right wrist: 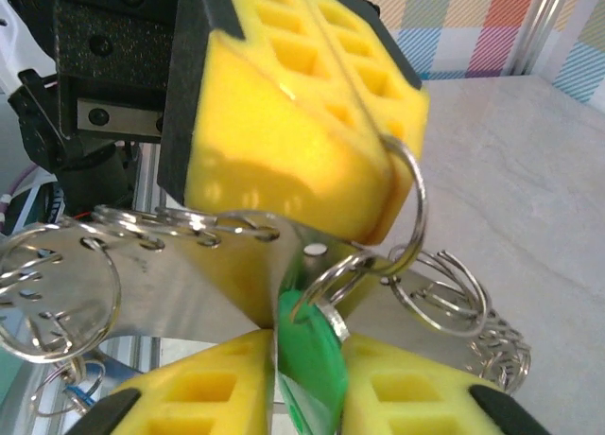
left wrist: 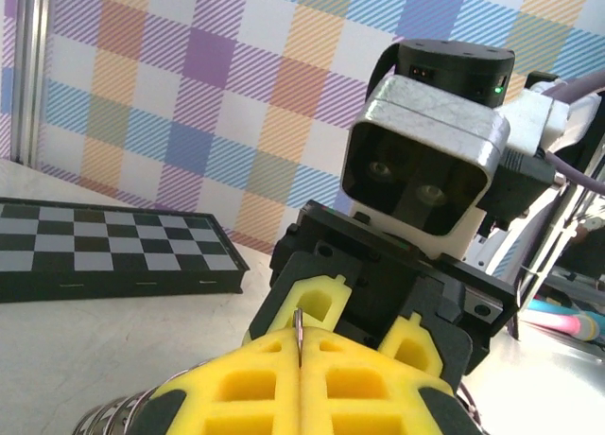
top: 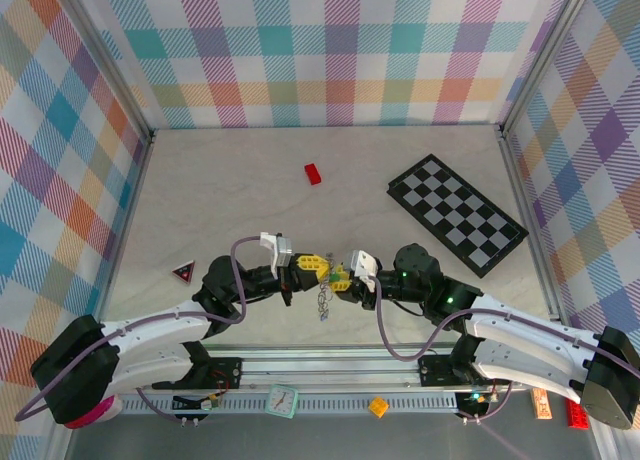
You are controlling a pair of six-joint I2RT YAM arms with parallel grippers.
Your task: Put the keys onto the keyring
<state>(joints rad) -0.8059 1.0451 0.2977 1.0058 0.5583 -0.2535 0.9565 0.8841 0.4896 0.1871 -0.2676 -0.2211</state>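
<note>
Both grippers meet tip to tip above the table's near middle. My left gripper (top: pixel 312 268) (left wrist: pixel 301 359) is shut on the keyring (left wrist: pixel 298 326), whose thin metal edge sticks up between its yellow pads. In the right wrist view that keyring (right wrist: pixel 416 203) loops out from under the left gripper's pads (right wrist: pixel 284 142). My right gripper (top: pixel 346 278) (right wrist: pixel 307 350) is closing on the green-headed key (right wrist: pixel 317 364), which stands on edge between its pads. A ring coil passes through the hole in the key's head. A silvery cluster (top: pixel 323 302) dangles under the two grippers.
A shiny metal plate with holes (right wrist: pixel 189 265) and several spare wire rings (right wrist: pixel 444 293) hang by the key. The chequered board (top: pixel 457 213) (left wrist: pixel 104 246) lies at the right back, a small red brick (top: pixel 313 173) mid-back, a dark triangle (top: pixel 183 272) at the left.
</note>
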